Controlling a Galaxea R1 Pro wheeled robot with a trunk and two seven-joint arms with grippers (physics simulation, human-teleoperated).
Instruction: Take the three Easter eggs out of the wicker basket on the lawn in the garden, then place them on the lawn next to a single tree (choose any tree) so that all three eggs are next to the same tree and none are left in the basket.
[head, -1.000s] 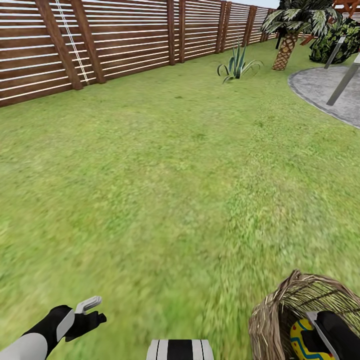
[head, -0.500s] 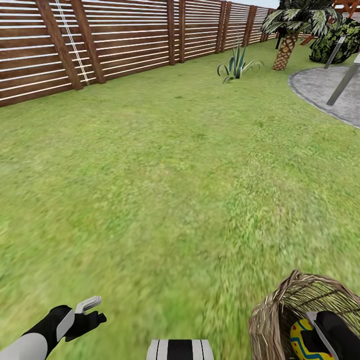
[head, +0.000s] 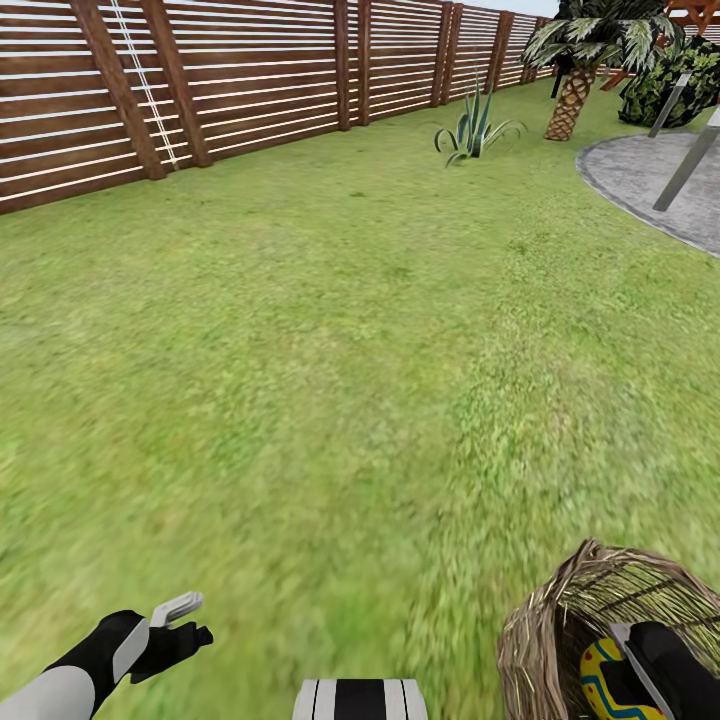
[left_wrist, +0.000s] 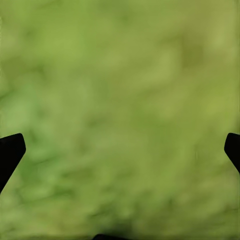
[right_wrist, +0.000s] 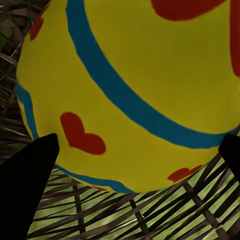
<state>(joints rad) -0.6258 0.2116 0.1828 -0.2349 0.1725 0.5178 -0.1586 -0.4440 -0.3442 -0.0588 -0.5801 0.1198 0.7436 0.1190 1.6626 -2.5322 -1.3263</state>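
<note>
The wicker basket (head: 545, 625) stands on the lawn (head: 350, 350) at the lower right of the head view. Inside it lies a yellow Easter egg (head: 598, 675) with blue bands. My right gripper (head: 622, 688) reaches down into the basket beside that egg. In the right wrist view the Easter egg (right_wrist: 135, 75), yellow with a blue band and red hearts, sits between the two black fingertips (right_wrist: 35, 165), which touch its sides; the right gripper (right_wrist: 139, 142) looks shut on it over the woven basket floor (right_wrist: 150, 215). My left gripper (head: 190, 620) hovers open over grass, as the left gripper (left_wrist: 125, 150) also shows.
A brown slatted fence (head: 200, 80) runs along the far left. A spiky plant (head: 475, 130) and a short palm (head: 575, 90) stand at the back, with a dark bush (head: 670, 80) beside them. A grey paved patio (head: 640, 170) lies at the right.
The whole head view has stayed the same. Both arms keep the same pose, and the egg stays between the right fingers.
</note>
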